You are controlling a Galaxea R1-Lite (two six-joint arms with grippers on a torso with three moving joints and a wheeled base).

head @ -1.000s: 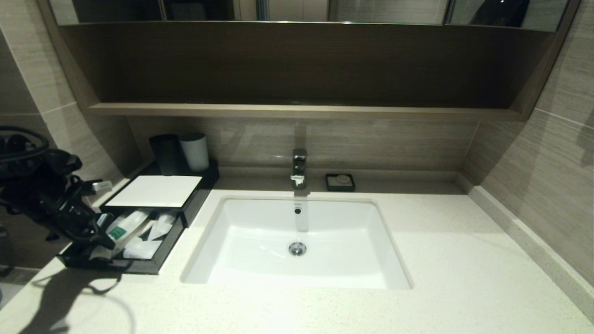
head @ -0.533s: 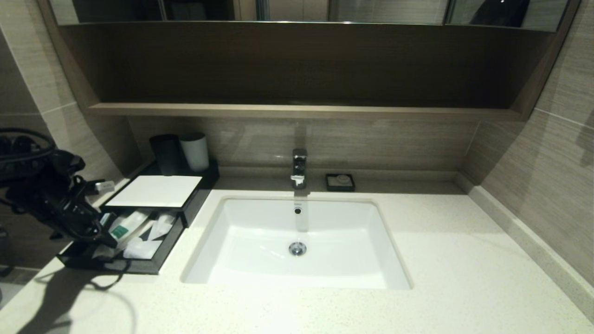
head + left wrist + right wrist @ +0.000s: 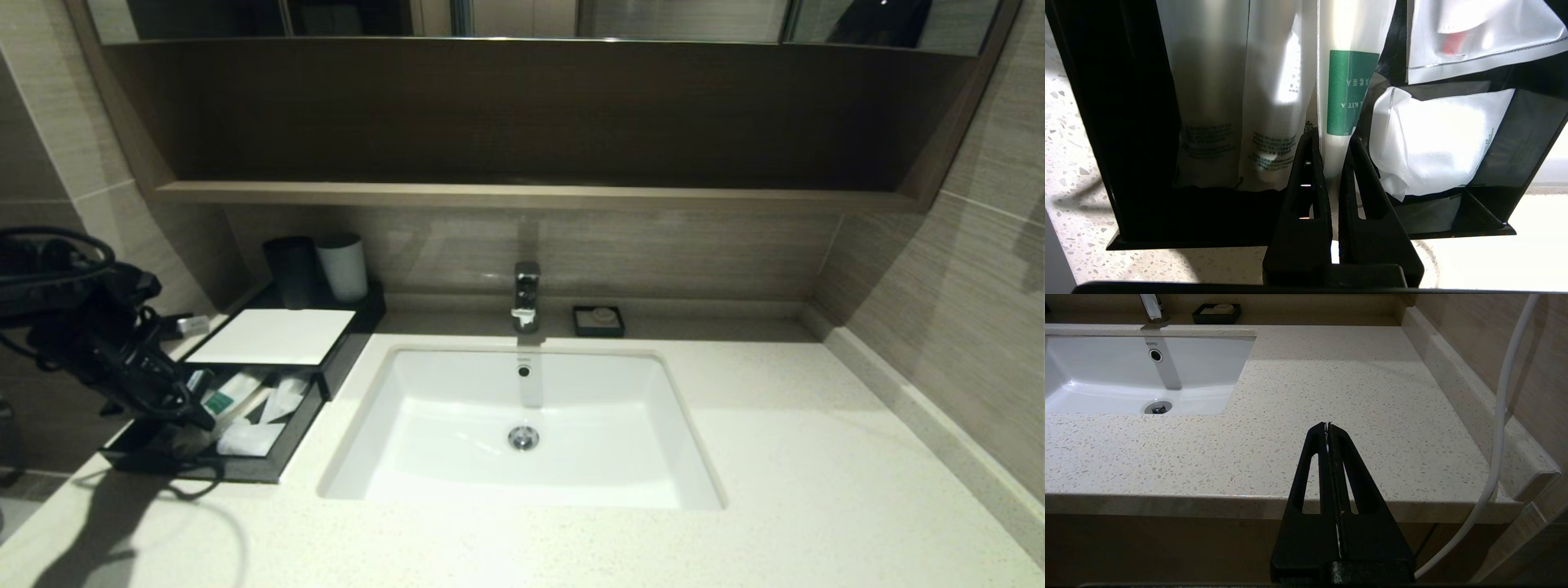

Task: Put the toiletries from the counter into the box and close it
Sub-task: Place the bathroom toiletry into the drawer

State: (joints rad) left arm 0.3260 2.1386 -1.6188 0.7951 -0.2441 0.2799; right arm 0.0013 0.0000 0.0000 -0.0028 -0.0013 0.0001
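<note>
The black box (image 3: 273,335) with a white top panel stands at the counter's (image 3: 816,457) left end, its drawer (image 3: 245,471) pulled out. My left gripper (image 3: 204,420) reaches down into the drawer, shut on the end of the green-labelled toiletry (image 3: 1347,94), which lies between its fingers (image 3: 1310,163). Two more wrapped toiletries (image 3: 1208,102) (image 3: 1274,102) lie side by side in the drawer beside it. My right gripper (image 3: 1327,425) hangs shut and empty off the counter's front edge, right of the sink.
White sachets (image 3: 1437,143) fill the drawer's other compartment. A black cup (image 3: 290,269) and a white cup (image 3: 343,265) stand behind the box. A sink (image 3: 457,392), a faucet (image 3: 526,294), a soap dish (image 3: 598,320) and a wooden shelf (image 3: 531,194) are nearby.
My left arm has shifted a little to the right and further over the drawer, carrying the green-labelled toiletry with it. Its grip has stayed shut.
</note>
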